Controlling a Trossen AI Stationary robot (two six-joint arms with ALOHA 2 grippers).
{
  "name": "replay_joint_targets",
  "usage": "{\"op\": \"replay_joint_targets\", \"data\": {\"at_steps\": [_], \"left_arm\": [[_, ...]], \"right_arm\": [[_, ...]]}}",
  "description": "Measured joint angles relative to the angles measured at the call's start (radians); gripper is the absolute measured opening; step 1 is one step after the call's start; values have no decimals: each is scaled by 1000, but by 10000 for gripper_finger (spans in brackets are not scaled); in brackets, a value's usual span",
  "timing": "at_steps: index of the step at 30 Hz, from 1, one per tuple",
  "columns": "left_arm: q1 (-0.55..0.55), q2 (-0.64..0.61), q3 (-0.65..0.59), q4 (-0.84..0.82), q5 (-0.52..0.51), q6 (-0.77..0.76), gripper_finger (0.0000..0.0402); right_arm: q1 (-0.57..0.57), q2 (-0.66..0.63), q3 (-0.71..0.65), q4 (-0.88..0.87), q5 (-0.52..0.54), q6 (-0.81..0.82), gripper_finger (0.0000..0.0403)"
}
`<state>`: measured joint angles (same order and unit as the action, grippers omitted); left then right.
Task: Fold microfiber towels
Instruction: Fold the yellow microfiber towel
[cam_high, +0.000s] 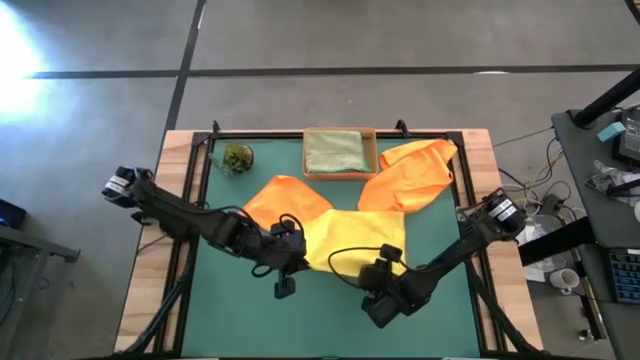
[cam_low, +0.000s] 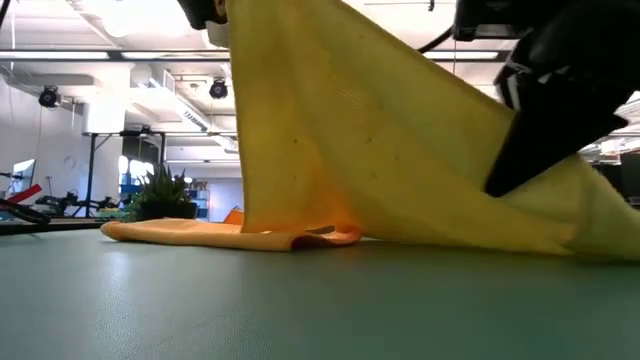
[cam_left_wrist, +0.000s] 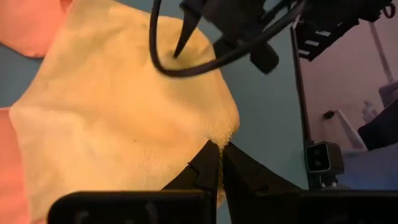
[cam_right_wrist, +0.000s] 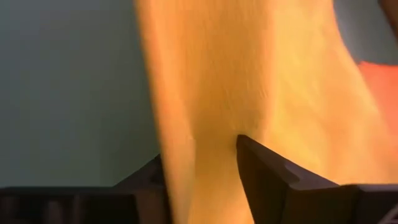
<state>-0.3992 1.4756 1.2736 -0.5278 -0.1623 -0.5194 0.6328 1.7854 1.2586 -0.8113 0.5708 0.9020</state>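
we see the left gripper clenched on a corner of the yellow towel at mid-table, lifting it off the green mat. the right gripper straddles another edge (we cannot tell if it grips), orange towels lying behind.

no readable text, no labels, no brands, no numbers, no signs anywhere
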Motion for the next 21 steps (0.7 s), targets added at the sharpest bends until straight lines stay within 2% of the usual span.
{"op": "replay_joint_targets", "data": {"at_steps": [10, 21], "left_arm": [[0, -54, -1, -112, -1, -1, 0], [0, -61, -2, -120, -2, 1, 0]], "right_arm": [[55, -11, 53, -247, -30, 127, 84], [152, -11, 60, -373, -55, 225, 79]]}}
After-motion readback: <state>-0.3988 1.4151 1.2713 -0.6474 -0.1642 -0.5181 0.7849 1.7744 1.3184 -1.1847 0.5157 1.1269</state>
